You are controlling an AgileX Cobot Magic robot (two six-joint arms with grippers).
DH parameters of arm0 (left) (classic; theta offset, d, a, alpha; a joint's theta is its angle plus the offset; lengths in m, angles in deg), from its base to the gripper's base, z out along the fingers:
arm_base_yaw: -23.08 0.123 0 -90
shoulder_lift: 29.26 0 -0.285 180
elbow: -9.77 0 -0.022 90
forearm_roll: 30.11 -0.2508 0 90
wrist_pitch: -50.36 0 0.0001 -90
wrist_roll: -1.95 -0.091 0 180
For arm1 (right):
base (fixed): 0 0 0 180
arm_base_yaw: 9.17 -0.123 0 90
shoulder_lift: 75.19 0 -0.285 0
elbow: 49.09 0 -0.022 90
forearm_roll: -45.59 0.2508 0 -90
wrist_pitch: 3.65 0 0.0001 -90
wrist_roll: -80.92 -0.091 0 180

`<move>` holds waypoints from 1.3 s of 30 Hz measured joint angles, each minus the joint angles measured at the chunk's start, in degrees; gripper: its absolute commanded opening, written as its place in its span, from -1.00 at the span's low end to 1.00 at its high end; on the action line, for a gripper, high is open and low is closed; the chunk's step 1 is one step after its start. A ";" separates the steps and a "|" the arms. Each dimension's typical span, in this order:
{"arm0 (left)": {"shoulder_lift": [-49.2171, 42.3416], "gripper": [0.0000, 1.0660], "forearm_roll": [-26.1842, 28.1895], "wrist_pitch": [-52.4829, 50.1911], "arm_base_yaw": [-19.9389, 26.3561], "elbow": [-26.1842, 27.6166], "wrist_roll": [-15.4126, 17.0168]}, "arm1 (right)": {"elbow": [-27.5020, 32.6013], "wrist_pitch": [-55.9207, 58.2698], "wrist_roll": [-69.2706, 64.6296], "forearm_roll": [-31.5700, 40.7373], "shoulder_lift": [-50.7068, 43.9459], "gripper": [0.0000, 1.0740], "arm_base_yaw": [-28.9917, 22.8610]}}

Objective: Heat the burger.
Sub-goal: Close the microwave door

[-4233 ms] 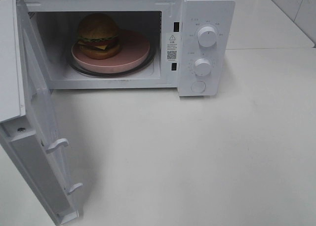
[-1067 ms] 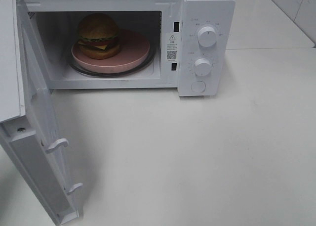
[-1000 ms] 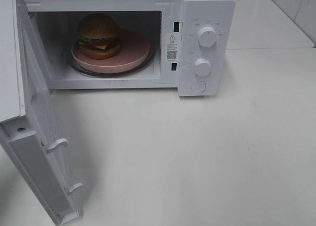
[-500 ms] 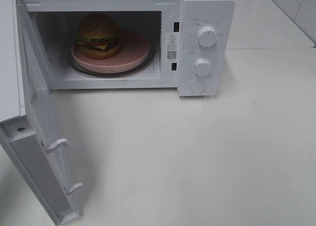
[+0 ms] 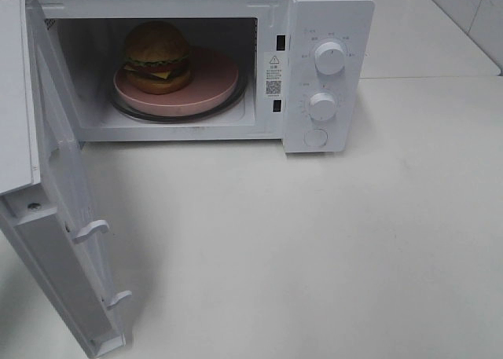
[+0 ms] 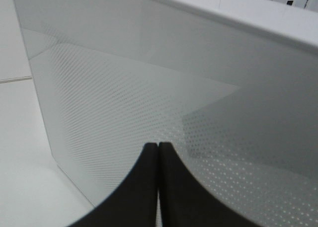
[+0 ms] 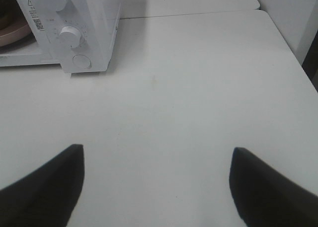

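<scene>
The burger (image 5: 157,56), with a brown bun, lettuce, cheese and patty, sits on the left part of a pink plate (image 5: 211,82) inside the open white microwave (image 5: 326,13). Neither arm shows in the exterior high view. In the left wrist view my left gripper (image 6: 158,146) is shut with nothing in it, its tips close to the outer face of the microwave door (image 6: 149,88). My right gripper (image 7: 156,155) stands open and empty above the bare table, well off from the microwave's control panel (image 7: 74,33).
The microwave door (image 5: 59,217) hangs wide open at the left, reaching toward the table's front edge. Two white knobs (image 5: 329,58) and a round button (image 5: 315,137) are on the panel. The white table (image 5: 330,249) spreads in front and to the right.
</scene>
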 measured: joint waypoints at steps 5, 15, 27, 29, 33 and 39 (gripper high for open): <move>1.95 -1.00 6.07 0.40 -6.19 0.97 -3.32 | 0.00 0.00 0.00 0.06 0.00 0.42 0.00; 7.10 -1.00 20.17 -1.83 -15.87 1.20 -8.42 | 0.00 0.00 0.00 0.06 0.00 0.42 0.00; 14.27 -1.00 35.41 -2.86 -29.74 7.68 -14.84 | 0.00 0.00 0.00 0.06 0.00 0.42 0.00; 15.07 -1.00 36.44 -2.86 -30.65 8.48 -14.84 | 0.00 0.00 0.00 0.06 0.00 0.42 0.00; 18.51 -1.00 40.39 -2.86 -34.43 12.32 -15.99 | 0.00 0.00 0.00 0.06 0.00 0.42 0.00; 21.77 -1.00 42.17 -2.75 -37.87 17.70 -16.50 | 0.00 0.00 0.00 0.06 0.00 0.42 0.00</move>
